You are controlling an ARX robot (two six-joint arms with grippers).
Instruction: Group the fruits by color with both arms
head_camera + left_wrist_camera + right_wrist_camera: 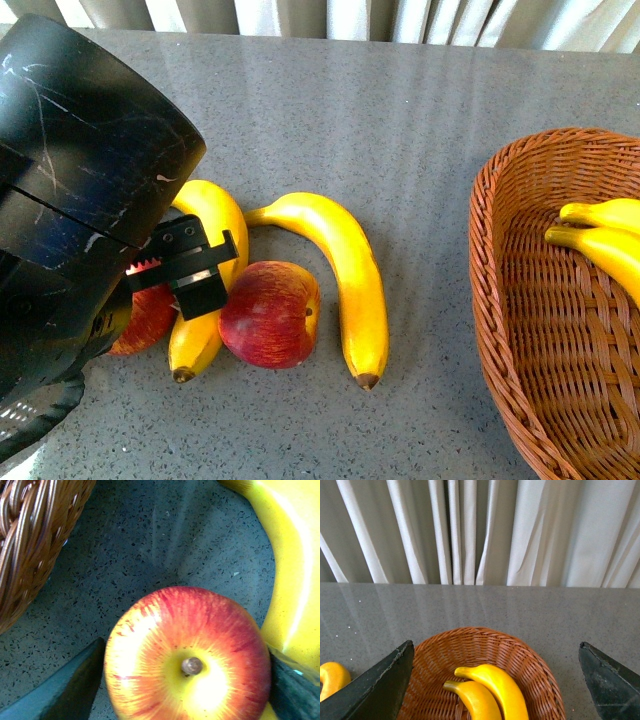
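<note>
left gripper (186, 690) astride apple (187, 645), fingers (65, 690) at both flanks, maybe touching, hold unclear | right gripper (495, 652) wide, facing basket (480, 632)

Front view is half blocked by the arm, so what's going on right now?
The left gripper has its fingers on either side of one red apple on the table; I can't tell whether it is gripping. A second apple lies loose between a left banana and a right banana. The right gripper hangs open and empty above the wicker basket, which holds two bananas.
</note>
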